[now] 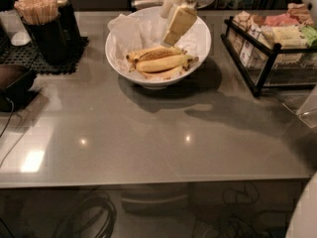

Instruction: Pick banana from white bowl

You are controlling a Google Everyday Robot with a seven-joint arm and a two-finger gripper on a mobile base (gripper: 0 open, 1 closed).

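Observation:
The white bowl [198,46], lined with crumpled white paper, stands at the back middle of the grey table. Three bananas lie in it. The long pale-yellow banana [166,63] lies across the middle. A curved banana with a brown streak [154,53] lies just behind it. A shorter, duller one [161,75] lies in front. My gripper [169,29] hangs over the far right part of the bowl, tilted down to the left. It is open and empty, with its tips a little above the bananas and touching none of them.
A black wire rack of packets [270,38] stands right of the bowl. A black holder of wooden stirrers [42,31] stands on a black mat at the back left. A dark device [15,83] with a cable sits at the left edge.

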